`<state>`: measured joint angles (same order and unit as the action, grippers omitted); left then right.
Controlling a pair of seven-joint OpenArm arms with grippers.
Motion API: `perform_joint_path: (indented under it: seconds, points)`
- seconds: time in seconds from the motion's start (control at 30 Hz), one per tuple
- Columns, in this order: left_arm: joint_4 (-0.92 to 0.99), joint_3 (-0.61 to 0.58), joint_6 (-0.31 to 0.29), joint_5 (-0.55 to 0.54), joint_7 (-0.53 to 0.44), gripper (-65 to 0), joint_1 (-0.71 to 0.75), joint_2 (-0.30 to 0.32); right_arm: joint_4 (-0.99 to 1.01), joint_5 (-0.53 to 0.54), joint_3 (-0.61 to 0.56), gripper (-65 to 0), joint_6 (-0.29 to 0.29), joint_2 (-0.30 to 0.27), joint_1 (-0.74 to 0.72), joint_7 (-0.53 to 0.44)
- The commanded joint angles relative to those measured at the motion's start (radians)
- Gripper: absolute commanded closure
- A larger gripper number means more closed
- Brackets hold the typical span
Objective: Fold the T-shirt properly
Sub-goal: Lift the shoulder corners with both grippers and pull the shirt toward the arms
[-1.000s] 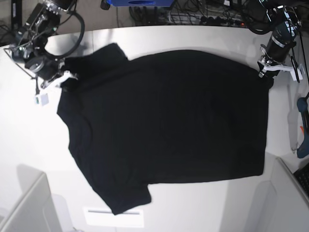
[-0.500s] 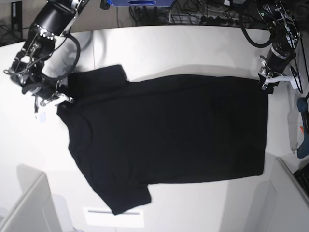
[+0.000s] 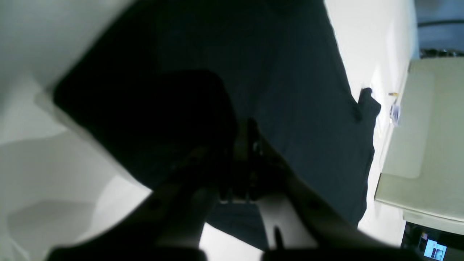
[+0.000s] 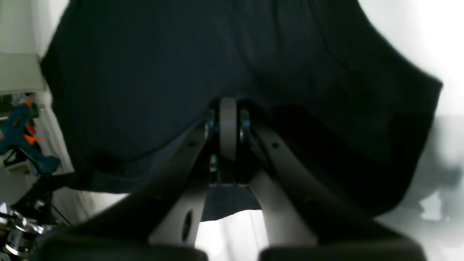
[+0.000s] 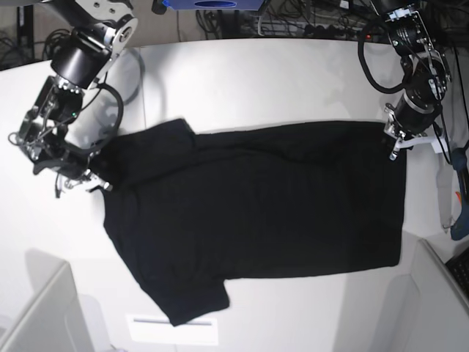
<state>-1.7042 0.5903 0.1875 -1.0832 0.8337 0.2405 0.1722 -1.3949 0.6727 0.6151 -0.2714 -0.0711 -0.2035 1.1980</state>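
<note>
Base view: the shirt (image 5: 256, 213) lies on the table (image 5: 242, 77), long axis left to right, sleeves left, hem right. Left wrist view: the left gripper (image 3: 250, 145) is clenched on the shirt's edge. Right wrist view: the right gripper (image 4: 227, 119) is clenched on cloth too.

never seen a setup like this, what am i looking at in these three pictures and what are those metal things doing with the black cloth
This is a robot with two arms working at a white table. The overhead picture looks down on the whole table. The other two come from small cameras on each arm's wrist, looking along the claw. Spread on the table is a large black T-shirt, plain side up. The right gripper, at that picture's left, is shut on the shirt's edge near a sleeve. The left gripper, at the picture's right, is shut on the corner at the shirt's other end. In the wrist pictures the cloth hangs from each claw, lifted off the table. A blue tool lies at the table's far right edge.
</note>
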Motion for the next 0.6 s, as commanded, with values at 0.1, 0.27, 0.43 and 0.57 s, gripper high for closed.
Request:
perform_joint_path:
  seconds: [0.1, 0.27, 0.43, 0.57]
  points:
    - [-0.012, 0.004, -0.007, -0.018, -0.015, 0.0, -0.028, 0.028, 0.032, 0.02, -0.001, 0.0, 0.001, -0.012, -0.058, -0.045]
    - [0.04, 0.006, -0.006, -0.018, -0.015, 0.0, -0.062, 0.028, 0.088, 0.023, -0.125, 0.0, 0.034, -0.045, -0.073, -0.12]
    - [0.053, 0.006, -0.006, -0.018, -0.017, 0.0, -0.069, 0.037, 0.093, 0.025, -0.145, 0.0, 0.065, -0.046, -0.073, -0.165]
    - [0.053, 0.007, -0.006, -0.018, -0.018, 0.0, -0.088, 0.045, 0.093, 0.026, -0.145, 0.0, 0.065, -0.054, -0.072, -0.166]
